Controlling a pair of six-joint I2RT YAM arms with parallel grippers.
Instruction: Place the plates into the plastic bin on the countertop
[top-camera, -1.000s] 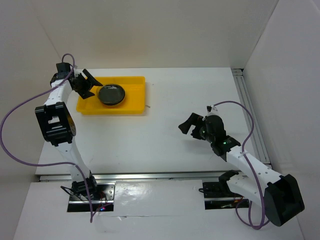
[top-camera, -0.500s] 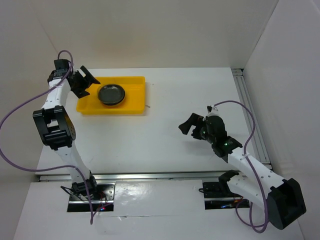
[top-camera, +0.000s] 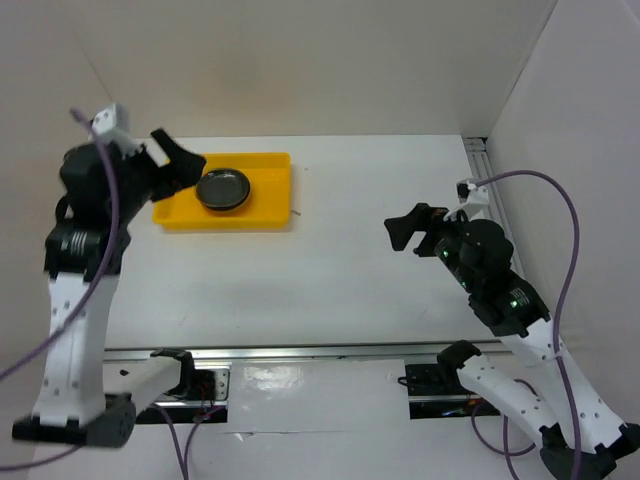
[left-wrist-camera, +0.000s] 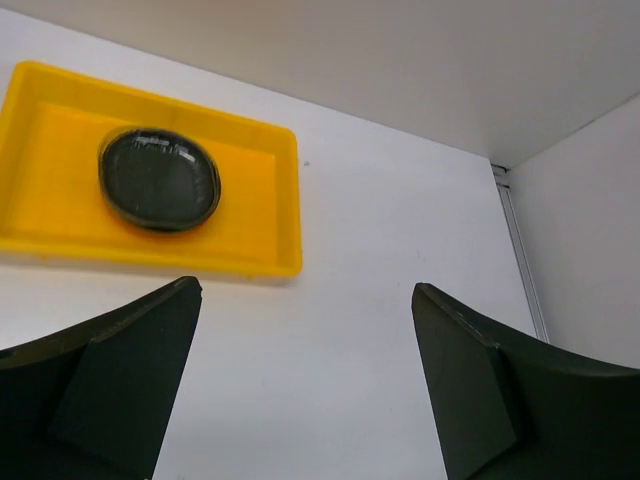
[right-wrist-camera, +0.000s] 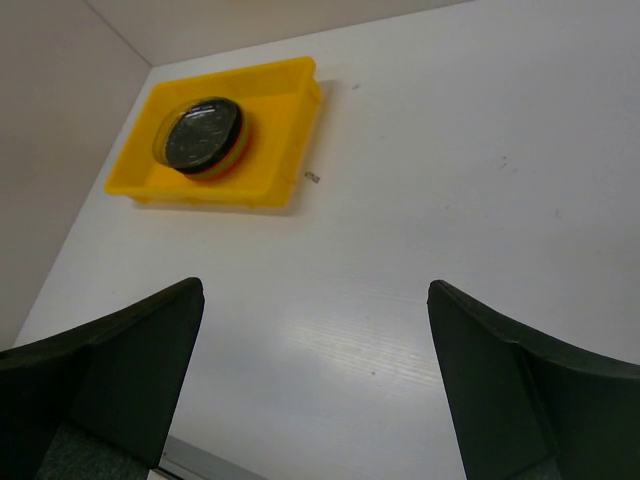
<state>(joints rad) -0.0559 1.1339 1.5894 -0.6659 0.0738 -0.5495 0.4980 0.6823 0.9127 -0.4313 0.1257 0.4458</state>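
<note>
The yellow plastic bin (top-camera: 262, 192) sits at the back left of the white countertop (top-camera: 330, 260). A stack of plates (top-camera: 221, 188) lies in its middle, a glossy black one on top; lime green and orange rims show beneath it in the right wrist view (right-wrist-camera: 200, 140). The bin (left-wrist-camera: 262, 190) and stack (left-wrist-camera: 158, 178) also show in the left wrist view. My left gripper (top-camera: 172, 165) is open and empty, raised by the bin's left end. My right gripper (top-camera: 408, 228) is open and empty, raised over the right half of the countertop. No plates lie outside the bin.
White walls enclose the countertop on three sides. A metal rail (top-camera: 495, 200) runs along the right edge and another (top-camera: 300, 352) along the front. A small dark speck (right-wrist-camera: 313, 177) lies beside the bin's right end.
Both arms have risen. The left gripper lifted away from the bin's left end; the right gripper moved up and right. The plates stayed still.
</note>
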